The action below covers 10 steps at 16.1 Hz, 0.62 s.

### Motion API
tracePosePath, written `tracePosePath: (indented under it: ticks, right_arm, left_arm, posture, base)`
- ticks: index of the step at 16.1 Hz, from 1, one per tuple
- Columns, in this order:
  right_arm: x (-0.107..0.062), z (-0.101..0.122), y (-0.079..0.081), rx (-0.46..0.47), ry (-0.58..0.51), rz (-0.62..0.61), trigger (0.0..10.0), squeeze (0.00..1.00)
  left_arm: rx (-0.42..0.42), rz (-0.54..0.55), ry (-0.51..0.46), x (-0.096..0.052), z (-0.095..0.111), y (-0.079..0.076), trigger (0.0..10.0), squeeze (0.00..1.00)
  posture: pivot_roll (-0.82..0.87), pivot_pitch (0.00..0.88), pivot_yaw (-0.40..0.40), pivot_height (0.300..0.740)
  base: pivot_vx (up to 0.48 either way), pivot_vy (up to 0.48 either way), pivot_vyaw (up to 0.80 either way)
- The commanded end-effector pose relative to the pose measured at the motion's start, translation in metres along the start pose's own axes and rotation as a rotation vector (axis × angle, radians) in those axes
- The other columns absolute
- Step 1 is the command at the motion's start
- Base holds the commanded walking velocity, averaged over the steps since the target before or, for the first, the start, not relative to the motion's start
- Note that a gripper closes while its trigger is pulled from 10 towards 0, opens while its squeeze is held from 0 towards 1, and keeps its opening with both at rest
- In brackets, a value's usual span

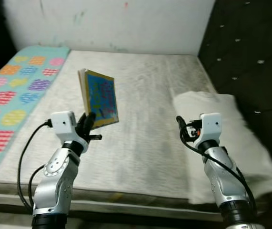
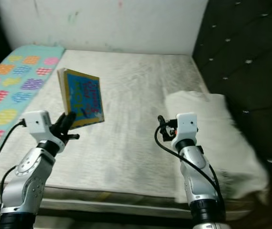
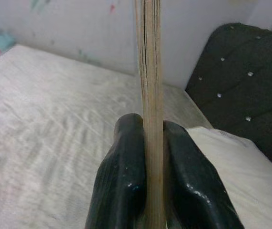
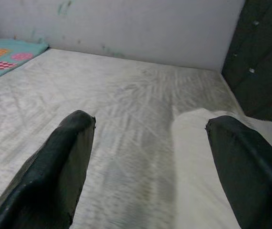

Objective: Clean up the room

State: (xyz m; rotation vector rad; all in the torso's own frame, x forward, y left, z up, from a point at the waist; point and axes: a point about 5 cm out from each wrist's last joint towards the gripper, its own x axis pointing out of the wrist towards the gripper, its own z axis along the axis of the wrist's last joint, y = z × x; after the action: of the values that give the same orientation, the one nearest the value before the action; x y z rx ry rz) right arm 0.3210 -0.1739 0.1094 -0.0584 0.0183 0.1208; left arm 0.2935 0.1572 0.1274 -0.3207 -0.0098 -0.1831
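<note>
A thin picture book (image 1: 100, 98) with a blue and yellow cover is held upright above the bare mattress (image 1: 140, 119). My left gripper (image 1: 89, 123) is shut on its lower edge; in the left wrist view the book's page edge (image 3: 150, 95) stands between the two black fingers (image 3: 121, 181). My right gripper (image 1: 181, 125) hovers over the mattress at the right, open, with nothing between its fingers (image 4: 64, 162). It is beside a cream pillow.
A turquoise blanket (image 1: 16, 90) with coloured patches lies along the mattress's left side. A white wall (image 1: 112, 24) stands behind the bed. A black tufted headboard (image 1: 250, 52) rises on the right. The mattress's front edge (image 1: 126, 195) is near me.
</note>
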Motion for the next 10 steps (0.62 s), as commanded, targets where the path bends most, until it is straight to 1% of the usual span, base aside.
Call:
tracePosePath:
  ticks: [1, 2, 3, 5, 7, 10]
  right_arm:
    - [-0.001, -0.002, -0.007, 0.008, 0.004, -0.024, 10.0, 0.00]
    - [-0.001, -0.002, -0.008, 0.011, 0.004, -0.030, 10.0, 0.00]
    - [0.001, 0.000, -0.009, 0.020, -0.003, -0.039, 10.0, 0.00]
    - [0.003, 0.003, -0.009, 0.026, -0.013, -0.045, 10.0, 0.00]
    - [0.004, 0.005, -0.010, 0.031, -0.021, -0.051, 10.0, 0.00]
    - [0.000, 0.002, -0.013, 0.032, -0.018, -0.064, 10.0, 0.00]
  left_arm:
    - [-0.003, -0.039, -0.040, 0.003, 0.006, -0.011, 10.0, 0.00]
    - [0.017, -0.011, -0.040, 0.002, 0.005, -0.008, 10.0, 0.00]
    - [0.061, 0.063, -0.033, 0.002, 0.003, 0.002, 10.0, 0.00]
    - [0.106, 0.158, -0.037, -0.001, 0.005, 0.019, 10.0, 0.00]
    - [0.109, 0.193, -0.033, -0.007, 0.006, 0.031, 10.0, 0.00]
    - [0.117, 0.211, -0.036, -0.010, 0.004, 0.032, 10.0, 0.00]
  posture:
    - [-0.04, 0.000, 0.000, 0.740]
    - [-0.04, 0.000, 0.002, 0.740]
    - [-0.04, 0.000, 0.005, 0.740]
    - [-0.05, 0.000, 0.009, 0.740]
    - [-0.05, 0.000, 0.013, 0.740]
    - [-0.04, 0.000, -0.006, 0.740]
  base:
    - [0.000, 0.000, 0.00]
    - [0.000, 0.000, 0.00]
    - [0.000, 0.000, 0.00]
    - [0.000, 0.000, -0.74]
    - [0.000, 0.000, -0.80]
    - [0.000, 0.000, -0.80]
